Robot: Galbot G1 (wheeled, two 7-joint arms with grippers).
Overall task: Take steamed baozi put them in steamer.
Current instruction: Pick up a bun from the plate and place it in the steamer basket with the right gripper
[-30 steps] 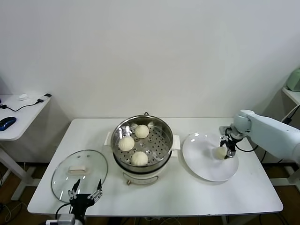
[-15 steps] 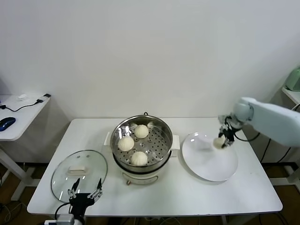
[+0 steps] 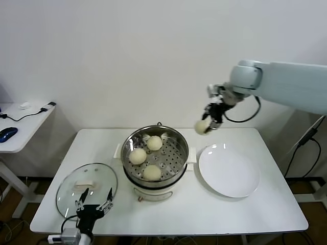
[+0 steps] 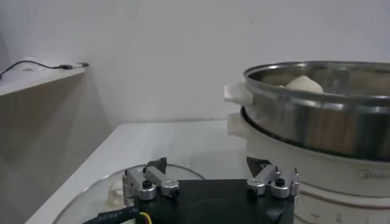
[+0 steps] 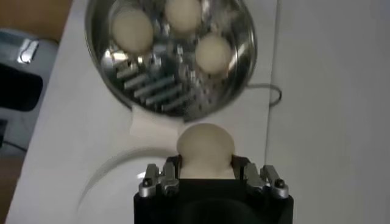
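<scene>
Gripping one steamed baozi (image 3: 202, 127) between closed fingers, the right gripper (image 3: 209, 119) hangs in the air right of centre in the head view, above the gap between the steamer (image 3: 156, 153) and the white plate (image 3: 228, 170). From the right wrist camera the held bun (image 5: 205, 146) fills the space between the two fingers, with the perforated basket beyond it. Three more buns (image 3: 137, 156) lie inside the steamer, leaving open room in the basket's right part. Faint lettering shows on the cream pot base (image 4: 365, 177) in the left wrist view, too small to read.

Low at the lower left of the head view, the left gripper (image 3: 93, 204) sits with its fingers spread wide and holding nothing, at the near rim of the glass lid (image 3: 87, 189), which lies flat on the white table (image 3: 265, 212). The plate has no bun on it and lies just beside the steamer's right handle. Bare tabletop runs along the near edge and the right end. A plain white wall stands behind; at the far left a second desk (image 3: 20, 132) carries a mouse (image 3: 7, 133) and a cable.
</scene>
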